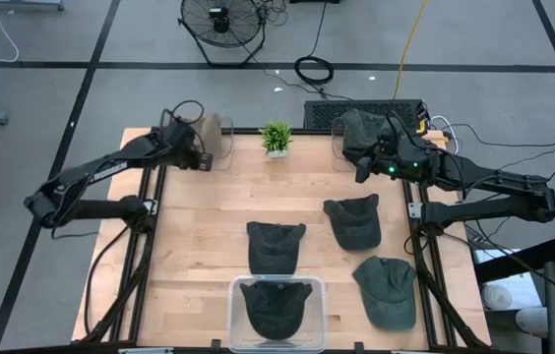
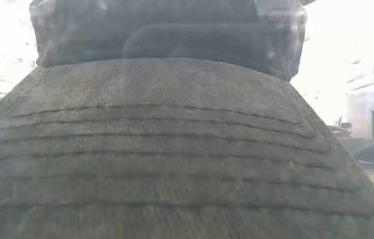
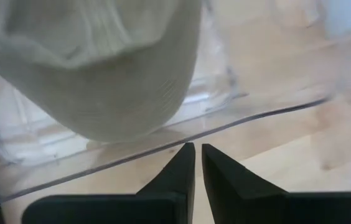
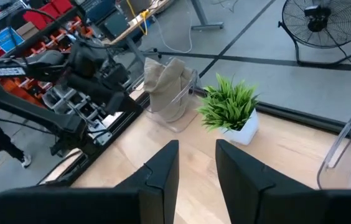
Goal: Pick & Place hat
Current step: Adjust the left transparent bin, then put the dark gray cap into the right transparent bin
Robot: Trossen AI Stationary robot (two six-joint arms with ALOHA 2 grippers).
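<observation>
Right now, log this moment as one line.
left tool: shut, empty, at beige hat bin | right tool: open, empty, raised | dark hats: three loose, two binned

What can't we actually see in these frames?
- Low view: a dark hat fills the frame and hides the table and both arms.
- Left wrist view: the beige hat is cut off by the edge, blurred behind its clear holder.
- High view: the right end effector is too small to read.

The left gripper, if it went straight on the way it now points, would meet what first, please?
Probably the clear bin's near edge, which crosses just ahead of the left gripper's nearly closed fingertips. The beige hat sits inside, right behind that wall. Depth is hard to judge, so the gap to the plastic is unclear.
</observation>
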